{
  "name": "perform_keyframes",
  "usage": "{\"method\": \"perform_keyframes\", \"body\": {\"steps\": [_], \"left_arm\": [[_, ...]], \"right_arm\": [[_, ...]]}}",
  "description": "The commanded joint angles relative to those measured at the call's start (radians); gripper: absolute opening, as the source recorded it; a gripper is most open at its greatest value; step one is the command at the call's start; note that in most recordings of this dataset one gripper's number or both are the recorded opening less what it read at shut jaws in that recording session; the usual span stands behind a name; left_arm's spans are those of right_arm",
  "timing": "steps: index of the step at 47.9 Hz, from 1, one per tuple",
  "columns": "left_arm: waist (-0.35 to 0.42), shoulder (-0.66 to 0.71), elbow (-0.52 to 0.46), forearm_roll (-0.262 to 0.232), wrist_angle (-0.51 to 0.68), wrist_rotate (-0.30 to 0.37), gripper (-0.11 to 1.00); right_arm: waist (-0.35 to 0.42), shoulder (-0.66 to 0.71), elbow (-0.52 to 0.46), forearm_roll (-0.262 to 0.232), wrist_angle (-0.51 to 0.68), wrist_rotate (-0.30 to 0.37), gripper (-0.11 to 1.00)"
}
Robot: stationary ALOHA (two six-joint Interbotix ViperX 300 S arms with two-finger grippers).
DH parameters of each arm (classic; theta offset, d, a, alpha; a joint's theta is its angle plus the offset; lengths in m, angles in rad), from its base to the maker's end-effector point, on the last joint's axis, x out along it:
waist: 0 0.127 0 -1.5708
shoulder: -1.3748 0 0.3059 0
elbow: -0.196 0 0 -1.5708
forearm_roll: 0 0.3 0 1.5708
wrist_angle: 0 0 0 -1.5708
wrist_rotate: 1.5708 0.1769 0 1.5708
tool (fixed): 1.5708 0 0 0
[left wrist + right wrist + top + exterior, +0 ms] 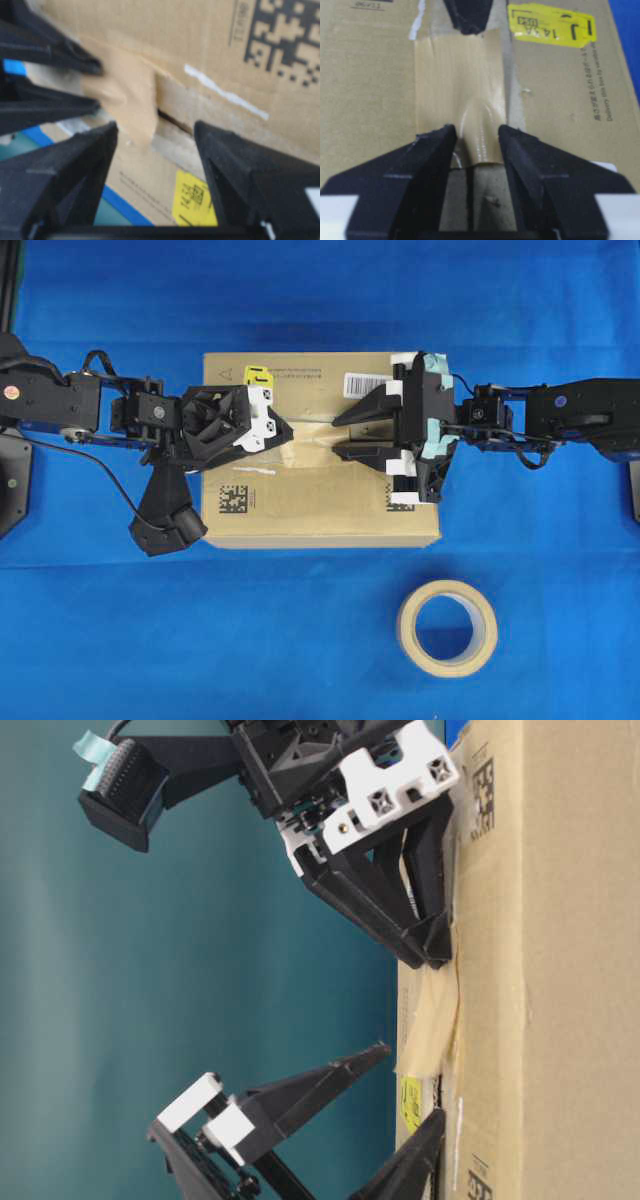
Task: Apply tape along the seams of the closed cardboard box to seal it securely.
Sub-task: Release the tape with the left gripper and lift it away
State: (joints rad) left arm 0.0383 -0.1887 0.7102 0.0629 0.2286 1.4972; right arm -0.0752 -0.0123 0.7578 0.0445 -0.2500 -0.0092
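Tape (457,95) on seam (470,192), both tools spread, empty

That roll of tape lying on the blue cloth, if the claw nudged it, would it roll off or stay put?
Probably stay put: the beige tape roll lies flat on its side on the blue cloth, so a nudge would likely slide it, not roll it. It looks light, being a hollow ring. Stood on edge, it could well roll away.

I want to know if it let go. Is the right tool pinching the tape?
Apart. The right wrist view shows the right tool open, with gaps between its fingers and the tape.
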Motion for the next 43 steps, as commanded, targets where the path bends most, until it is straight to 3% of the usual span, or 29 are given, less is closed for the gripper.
{"method": "perform_keyframes", "body": {"steps": [1,15,22,27,43], "left_arm": [[0.002,-0.021,-0.014,-0.002,0.0,-0.003,0.62],[0.002,-0.051,0.003,-0.002,-0.008,-0.003,0.62],[-0.017,-0.103,0.014,-0.008,-0.051,-0.034,0.62],[-0.031,-0.135,0.035,-0.021,-0.121,-0.106,0.61],[-0.041,-0.176,0.081,-0.028,-0.287,-0.436,0.61]], "right_arm": [[-0.002,-0.008,-0.006,0.002,0.003,-0.002,0.48],[-0.002,-0.008,-0.008,0.003,0.025,-0.002,0.48],[0.0,-0.014,-0.009,0.003,0.025,-0.002,0.48],[0.002,-0.034,-0.005,0.0,0.025,-0.003,0.48],[0.006,-0.193,-0.003,-0.011,0.052,-0.017,0.48]]}}
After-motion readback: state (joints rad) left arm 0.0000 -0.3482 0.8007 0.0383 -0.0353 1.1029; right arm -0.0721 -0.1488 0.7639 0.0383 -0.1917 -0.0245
